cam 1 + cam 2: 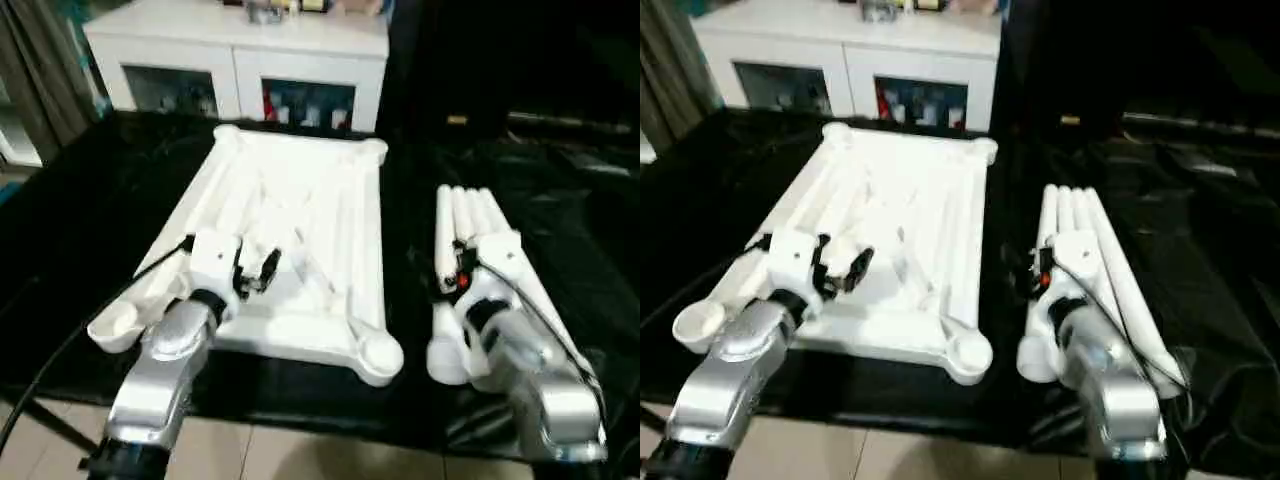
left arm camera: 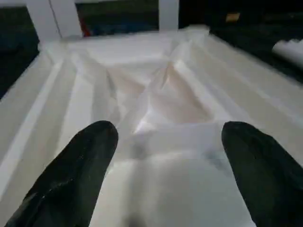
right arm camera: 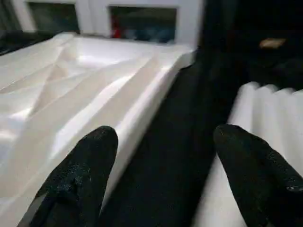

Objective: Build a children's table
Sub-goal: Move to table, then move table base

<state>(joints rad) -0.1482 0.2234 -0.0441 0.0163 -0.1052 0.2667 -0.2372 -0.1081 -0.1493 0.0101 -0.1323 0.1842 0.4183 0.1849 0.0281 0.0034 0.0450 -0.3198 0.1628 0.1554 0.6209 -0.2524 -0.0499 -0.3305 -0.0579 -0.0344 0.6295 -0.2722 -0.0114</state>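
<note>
On the large table draped in black cloth (image 1: pixel 90 230) lies the white plastic rectangular tabletop (image 1: pixel 330 200), upside down, its ribbed underside facing up and round sockets at its corners. To its right, apart from it on the cloth, I see four long white tubular legs (image 1: pixel 462 225) lying side by side, touching one another. My left gripper (image 1: pixel 255 272) hovers over the near part of the tabletop, its two black fingers (image 2: pixel 80 175) spread wide with nothing between them. My right gripper (image 1: pixel 452 278) sits over the near end of the legs, fingers (image 3: pixel 80 175) also wide apart and empty. Beyond the table stands a white cabinet with glass doors (image 1: pixel 240 60).
</note>
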